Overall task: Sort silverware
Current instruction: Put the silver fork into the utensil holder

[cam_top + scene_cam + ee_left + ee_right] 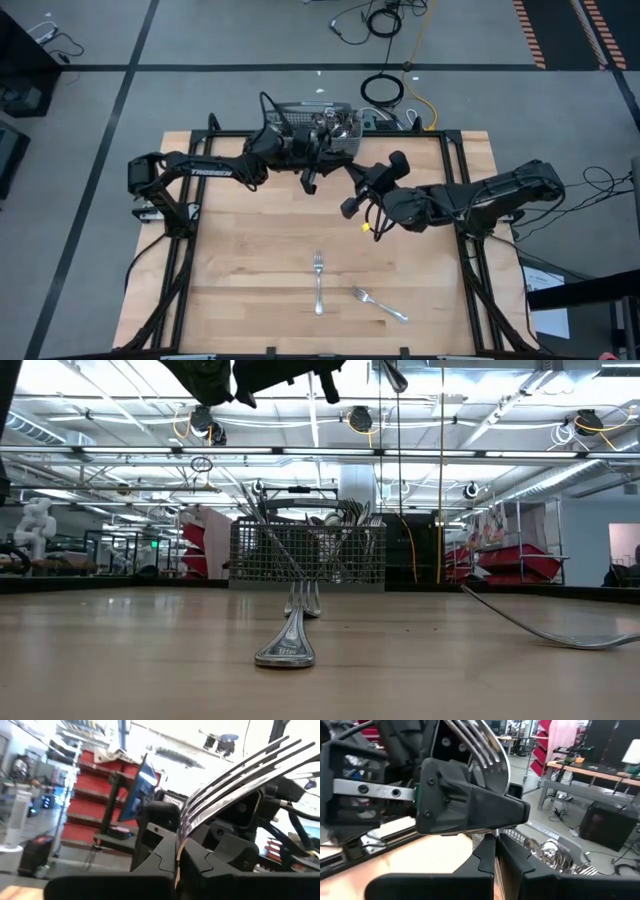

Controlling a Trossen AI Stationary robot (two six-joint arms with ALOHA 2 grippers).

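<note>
A silver fork (pixel 250 765) is held in the air over the far middle of the table, just in front of the wire basket (pixel 320 122). My left gripper (pixel 177 847) is shut on it. My right gripper (pixel 496 842) is shut too, right beneath the left gripper's fingers (pixel 470 805), with the fork's tines (pixel 475 742) standing beyond them. Two more forks lie flat on the near half of the table, one in the middle (pixel 319 282) and one to its right (pixel 378 303). More silverware stands upright in the basket (pixel 308 552). My left gripper pinches the fork between its two fingers, just below the neck (pixel 179 837). The fork slants up and away from the fingers, tines outermost, clear of the table. My right gripper seems to hold the same fork lower down. A thin bright edge (pixel 496 857) runs between its shut fingers in line with the tines above. The left gripper's fingers cover the stretch between.
The basket stands at the table's far edge, close behind both grippers. Dark frame rails run along the table's left and right sides (pixel 185 260). Bare wood lies on both sides of the two lying forks (pixel 288 645).
</note>
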